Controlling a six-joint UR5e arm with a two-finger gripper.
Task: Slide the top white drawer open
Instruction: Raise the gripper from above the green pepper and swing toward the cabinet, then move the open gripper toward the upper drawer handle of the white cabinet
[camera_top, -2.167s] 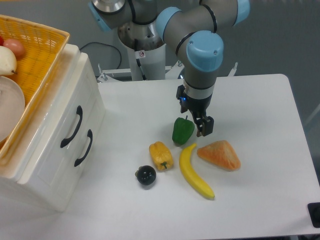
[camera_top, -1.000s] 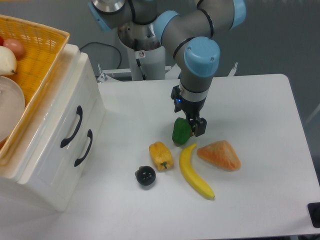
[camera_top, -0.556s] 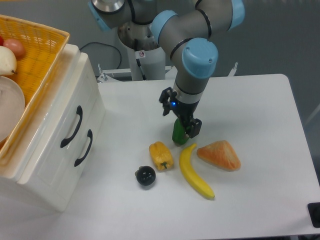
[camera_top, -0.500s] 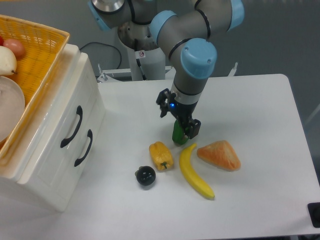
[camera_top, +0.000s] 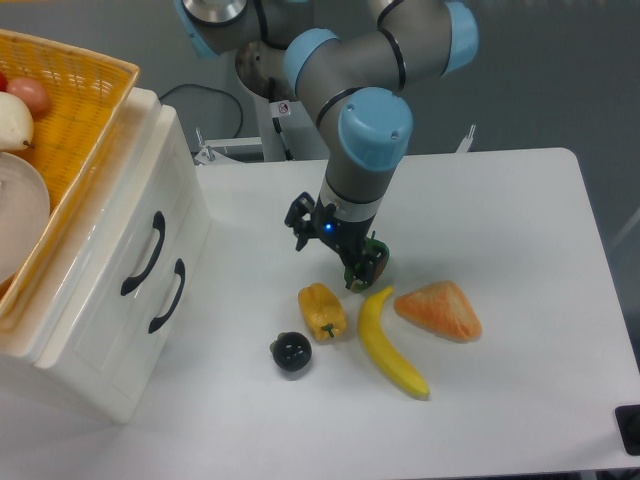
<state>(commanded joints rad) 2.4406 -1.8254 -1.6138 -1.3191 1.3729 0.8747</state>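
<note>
While my wrist has turned and swung toward the cabinet over the last two seconds, my fingers (camera_top: 325, 247) now hang spread and grasping nothing, one tip well above the table, only overlapping the green pepper (camera_top: 378, 262) in view, the other out on the cabinet side.

Item, below the fingers: green pepper, mostly hidden behind the near tip; it is not touched.
Item, below and in front of the fingers: yellow pepper (camera_top: 321, 310), banana (camera_top: 390, 343), orange wedge (camera_top: 438, 311); further front, a small dark round fruit (camera_top: 291, 352).
Item, well off toward the cabinet from the fingers: top white drawer (camera_top: 128, 238), shut, its curved black handle (camera_top: 145, 254) untouched; lower drawer handle (camera_top: 167, 296) beside it.
Item, on the cabinet top: yellow basket (camera_top: 62, 120) holding pale round things.

Judgement: the reorientation reads as the start of an approach to the handle; the pull itself is not yet begun.

Surface: white desk (camera_top: 520, 220), matte. Room: grey wall behind, robot base and a black cable at the desk's far edge.
</note>
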